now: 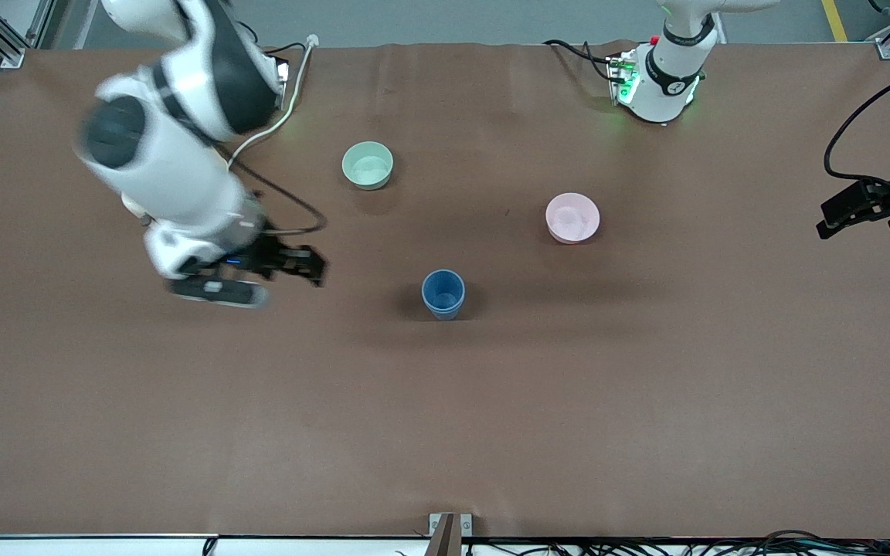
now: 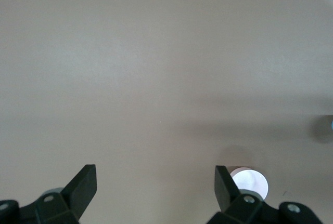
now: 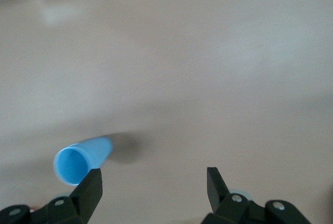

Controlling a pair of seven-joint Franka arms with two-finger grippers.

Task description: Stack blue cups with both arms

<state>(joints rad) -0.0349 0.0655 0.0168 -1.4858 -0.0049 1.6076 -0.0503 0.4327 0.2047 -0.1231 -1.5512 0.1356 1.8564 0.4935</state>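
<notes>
The blue cups (image 1: 443, 293) stand nested upright mid-bench, nothing visible inside. The green bowl (image 1: 368, 165) and pink bowl (image 1: 572, 218) sit farther from the front camera and look empty. The right gripper (image 1: 302, 264) hangs above the bench toward its own end, jaws spread, holding nothing. The left gripper (image 1: 862, 208) hangs over its end's edge, jaws spread.

Brown worktop (image 1: 445, 425) has blue cups (image 1: 443, 293) stacked mid-table, a pink bowl (image 1: 572, 218) and pale green bowl (image 1: 368, 165) sitting farther from the camera.
</notes>
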